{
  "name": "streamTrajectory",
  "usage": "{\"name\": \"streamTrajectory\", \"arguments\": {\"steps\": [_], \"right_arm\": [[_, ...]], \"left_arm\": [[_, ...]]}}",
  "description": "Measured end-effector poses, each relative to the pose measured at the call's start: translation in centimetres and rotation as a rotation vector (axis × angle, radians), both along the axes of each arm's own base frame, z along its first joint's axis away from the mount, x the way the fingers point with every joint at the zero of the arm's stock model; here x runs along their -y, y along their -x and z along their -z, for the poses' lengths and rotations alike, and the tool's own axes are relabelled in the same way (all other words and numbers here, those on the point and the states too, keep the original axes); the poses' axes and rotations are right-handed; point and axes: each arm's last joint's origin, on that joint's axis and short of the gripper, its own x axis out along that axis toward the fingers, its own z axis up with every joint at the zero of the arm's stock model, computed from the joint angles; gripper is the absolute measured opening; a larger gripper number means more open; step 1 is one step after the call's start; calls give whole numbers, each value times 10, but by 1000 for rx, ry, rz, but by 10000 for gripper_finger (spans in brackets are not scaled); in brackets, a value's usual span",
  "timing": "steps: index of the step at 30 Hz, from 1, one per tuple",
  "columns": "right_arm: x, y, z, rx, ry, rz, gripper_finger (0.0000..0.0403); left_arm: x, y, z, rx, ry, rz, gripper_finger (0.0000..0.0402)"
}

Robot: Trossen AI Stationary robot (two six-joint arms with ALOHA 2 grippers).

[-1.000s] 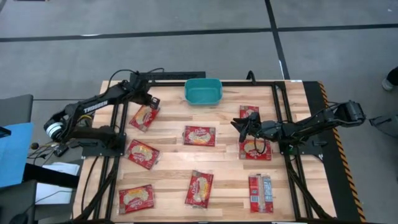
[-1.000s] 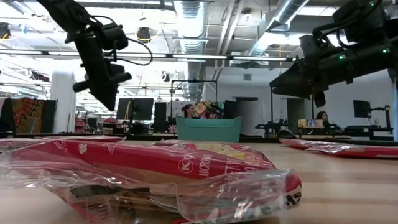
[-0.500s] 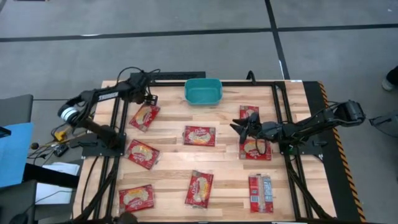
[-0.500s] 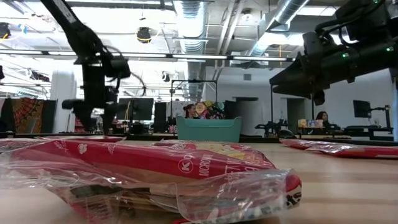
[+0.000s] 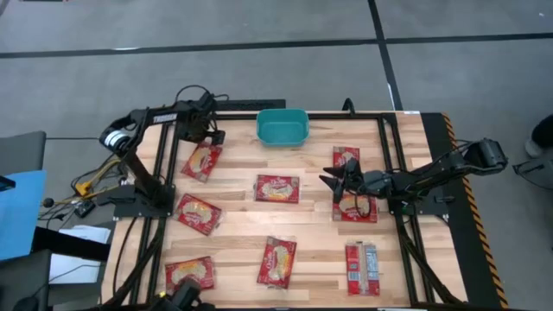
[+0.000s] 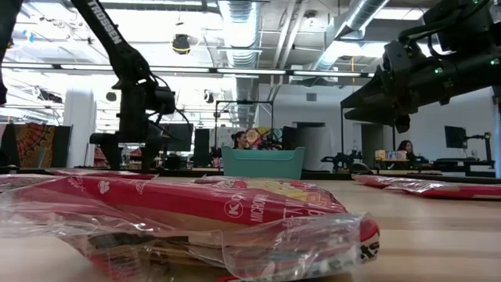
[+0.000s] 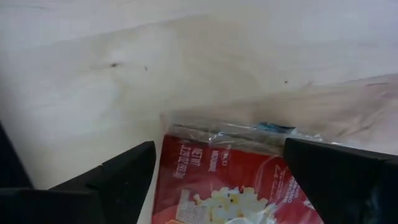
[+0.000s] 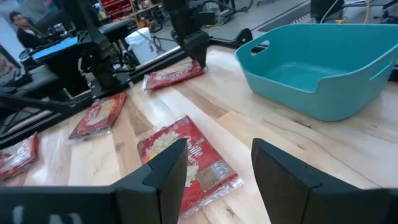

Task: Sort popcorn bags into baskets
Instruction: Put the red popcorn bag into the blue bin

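Several red popcorn bags lie flat on the wooden table [image 5: 242,233]. The teal basket [image 5: 282,127] stands at the far edge and holds nothing that shows [image 8: 323,68]. My left gripper [image 7: 219,149] is open and points down. Its fingers stand on either side of the far end of the far-left bag [image 5: 200,161] [image 7: 242,186], low over the table [image 6: 129,157]. My right gripper [image 5: 337,181] [image 8: 217,155] hovers open above the table, between two bags on the right [image 5: 346,157] [image 5: 356,207]. It looks toward the middle bag [image 8: 186,162].
A black frame [image 5: 389,130] runs along the table's far edge and down both sides by the arm bases. One bag [image 6: 196,211] lies close in front of the low camera. People and desks show in the room beyond the table.
My left gripper has come down from well above the table to the far end of the far-left bag. It has tipped to point straight down and has opened from shut. The bags have not moved.
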Motion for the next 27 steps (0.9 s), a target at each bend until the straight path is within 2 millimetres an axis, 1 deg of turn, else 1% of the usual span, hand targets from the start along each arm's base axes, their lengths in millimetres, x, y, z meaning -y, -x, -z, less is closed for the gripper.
{"name": "streamTrajectory", "arguments": {"steps": [3, 5, 8, 11, 12, 13, 16, 20, 23, 25, 27], "right_arm": [[0, 0, 2, -19, 1, -4, 196], [0, 1, 3, -37, 2, -4, 192], [0, 1, 5, -50, 4, -3, 186], [0, 1, 5, -49, 4, -3, 179], [0, 1, 5, -49, 4, -3, 177], [0, 1, 5, -49, 3, -3, 174], [0, 1, 4, -47, 3, -3, 167], [0, 1, 4, -42, 3, -3, 157], [1, 1, 2, -17, 6, 26, 150], [2, 1, -2, 19, 10, 74, 145], [3, 0, -6, 57, 25, 102, 143]], "left_arm": [[2, -4, 4, -42, 30, 17, 294], [5, -8, 8, -79, 46, 47, 247], [12, -12, 13, -148, 65, 127, 158], [15, -15, 14, -183, 68, 166, 56], [16, -16, 15, -187, 66, 165, 30], [16, -17, 14, -185, 63, 161, 17], [17, -16, 13, -186, 64, 169, 10], [22, -13, 2, -192, 72, 180, 2], [29, -10, -19, -160, 22, 194, 0], [34, -10, -38, -118, -49, 192, 1], [43, -10, -57, -77, -122, 188, 1]]}}
